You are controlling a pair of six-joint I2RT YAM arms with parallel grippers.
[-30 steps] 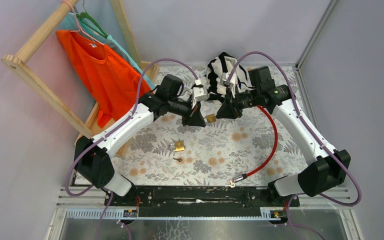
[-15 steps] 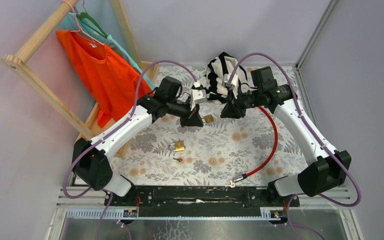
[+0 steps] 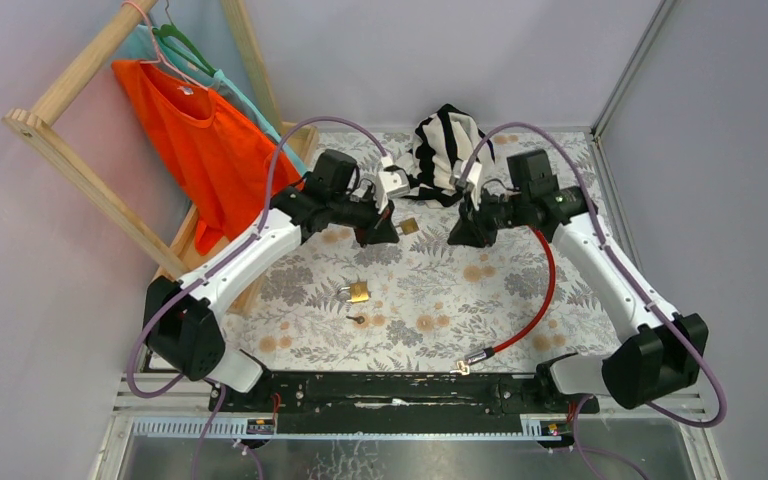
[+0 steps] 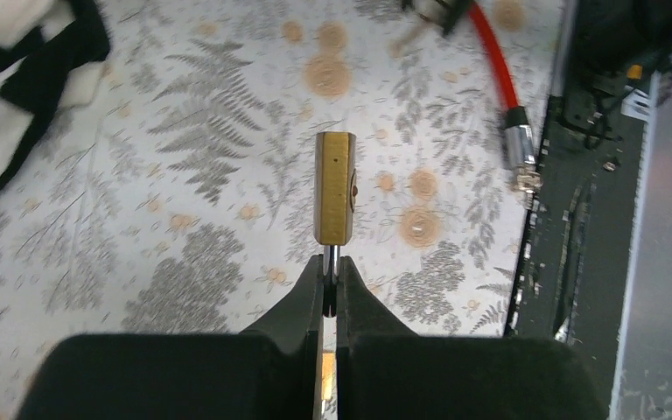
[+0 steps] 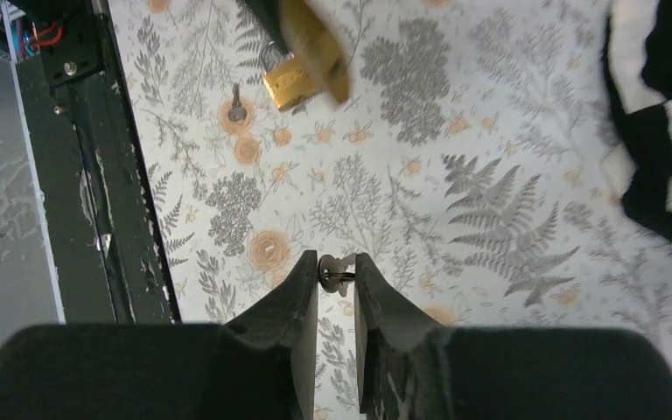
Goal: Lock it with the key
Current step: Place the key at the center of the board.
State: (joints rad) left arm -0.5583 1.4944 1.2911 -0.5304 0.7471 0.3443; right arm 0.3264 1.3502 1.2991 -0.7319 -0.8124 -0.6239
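Your left gripper [image 4: 330, 282] is clamped tight on the silver shackle end of a brass padlock [image 4: 335, 188]. The padlock body sticks straight out past the fingertips and hangs clear above the floral worktop [image 4: 184, 175].

Your right gripper [image 5: 336, 269] pinches a small key [image 5: 332, 273] right at its fingertips, with the fingers nearly together around it. Which way the blade points you cannot tell.

From above, the two grippers face each other. The held padlock lies between them, at the tip of the left gripper and apart from the right gripper, so key and lock are not touching.

A second padlock [image 3: 358, 292] lies flat on the worktop, back toward the arm bases from your left gripper. A loose key [image 3: 358, 321] sits just beside it on the base side. A red cable [image 3: 538, 290] runs from behind your right gripper toward the near edge. A striped cloth [image 3: 442, 140] is bunched on the far side of both grippers.
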